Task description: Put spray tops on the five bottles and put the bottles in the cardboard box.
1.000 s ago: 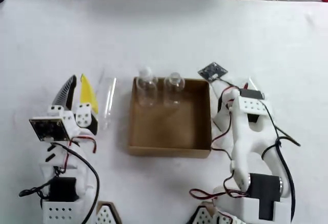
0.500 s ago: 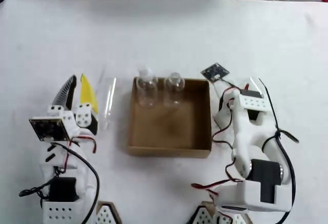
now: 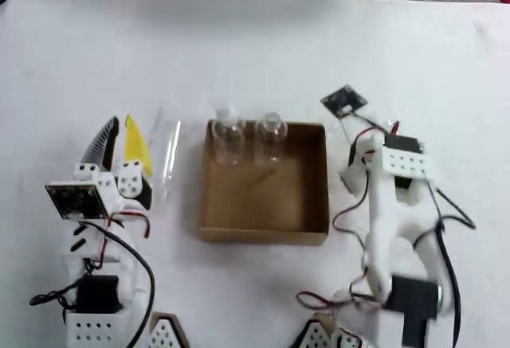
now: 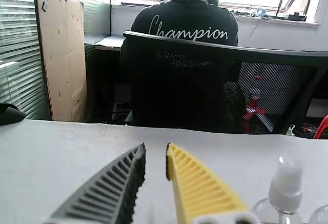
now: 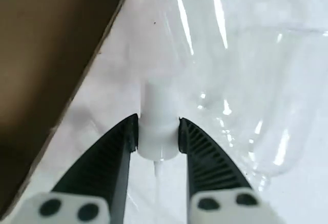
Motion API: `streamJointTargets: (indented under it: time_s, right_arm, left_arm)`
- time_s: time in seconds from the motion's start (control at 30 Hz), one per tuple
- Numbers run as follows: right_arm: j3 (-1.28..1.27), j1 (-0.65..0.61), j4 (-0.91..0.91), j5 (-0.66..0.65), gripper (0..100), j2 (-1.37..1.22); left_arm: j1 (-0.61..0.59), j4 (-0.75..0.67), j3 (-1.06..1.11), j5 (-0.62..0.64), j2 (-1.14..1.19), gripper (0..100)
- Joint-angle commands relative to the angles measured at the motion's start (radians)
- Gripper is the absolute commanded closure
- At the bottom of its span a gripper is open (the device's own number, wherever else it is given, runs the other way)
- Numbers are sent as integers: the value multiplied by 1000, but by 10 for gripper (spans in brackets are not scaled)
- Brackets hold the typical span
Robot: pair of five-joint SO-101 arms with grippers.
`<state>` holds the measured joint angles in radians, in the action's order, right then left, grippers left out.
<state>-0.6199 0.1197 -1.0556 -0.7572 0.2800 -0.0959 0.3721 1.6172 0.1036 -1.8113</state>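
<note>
Spray top (image 5: 158,131): white, pinched across its body by the right end effector (image 5: 157,122), fingers clenched on both sides. A thin stem runs from it back between the fingers. It sits low over the surface (image 3: 255,53), just outside a wall of the cardboard box (image 5: 51,44). The side grip likely keeps the top steady for lining up with a neck.

Clear bottle (image 5: 266,96): lying just beside the held top, apart from it. I cannot tell which way its neck points. Likely the next to be capped, hence the top brought near it.

Box, high view: open side up, between the arms. Two bottles (image 3: 229,139) stand inside against the far wall, side by side, which leaves the near floor free for the rest. One carries a white top; the other's neck is unclear.

Loose bottle (image 3: 167,157): on its side, just outside the opposite wall, uncapped as far as I can judge.

Left end effector (image 3: 120,125): beside that bottle, fingers slightly parted, grasping nothing.
</note>
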Motion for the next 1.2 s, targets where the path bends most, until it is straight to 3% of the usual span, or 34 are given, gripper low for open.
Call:
streamJointTargets:
  time_s: [0.0,0.17,0.27,0.37,0.5,0.6,0.9,1.0,1.17]
  right_arm:
    - [49,12,-56,9,983,220]
    - [49,12,-65,23,983,458]
    - [68,5,-53,150,983,550]
    - [160,2,-45,310,983,568]
    - [325,-48,-64,523,983,529]
    - [448,-131,-107,614,983,492]
    - [833,-506,-234,646,983,493]
    - [824,-616,-226,646,983,486]
    - [677,-667,-114,647,983,478]
  left_arm:
    - [12,-28,-12,-11,-13,928]
    - [13,-32,-21,-6,-13,928]
    - [38,-38,-64,-2,-13,928]
    - [143,-32,-118,54,-13,928]
    - [265,106,-198,64,-13,878]
    - [303,238,-285,71,-13,811]
    - [433,580,-543,187,-15,789]
    - [479,687,-644,239,-15,788]
    - [484,776,-732,313,-15,788]
